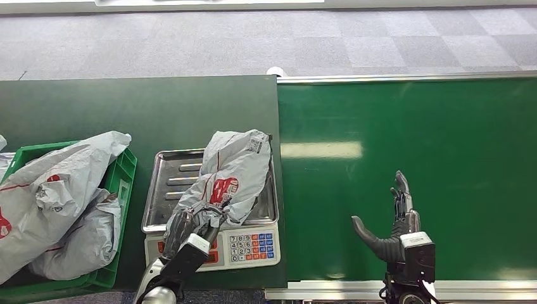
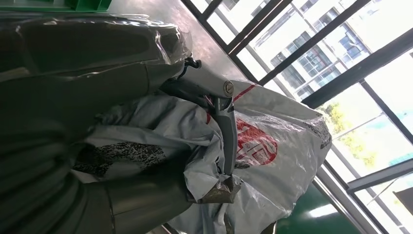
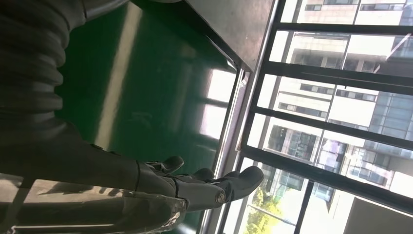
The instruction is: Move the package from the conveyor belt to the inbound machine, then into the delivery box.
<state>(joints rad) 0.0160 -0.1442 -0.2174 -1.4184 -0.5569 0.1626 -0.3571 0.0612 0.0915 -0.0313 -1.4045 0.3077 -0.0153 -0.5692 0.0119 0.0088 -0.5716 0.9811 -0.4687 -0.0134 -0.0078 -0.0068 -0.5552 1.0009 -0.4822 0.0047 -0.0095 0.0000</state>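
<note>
A grey plastic mail package [image 1: 233, 171] with a red logo lies on the steel tray of the weighing scale [image 1: 166, 183], the inbound machine, just left of the green conveyor belt [image 1: 443, 158]. My left hand [image 1: 190, 225] grips the package's near end, its fingers wrapped in the crumpled plastic. The left wrist view shows the same package [image 2: 272, 146] bunched against the fingers [image 2: 226, 126]. My right hand [image 1: 396, 221] hovers over the near part of the belt, fingers straight, thumb spread and holding nothing. The green delivery box [image 1: 123, 171] stands at the far left.
Other grey packages [image 1: 57, 190] fill the green box. The scale's keypad [image 1: 252, 246] faces the near table edge. The belt's metal rail [image 1: 354, 290] runs along the front. Grey carpet lies beyond the table.
</note>
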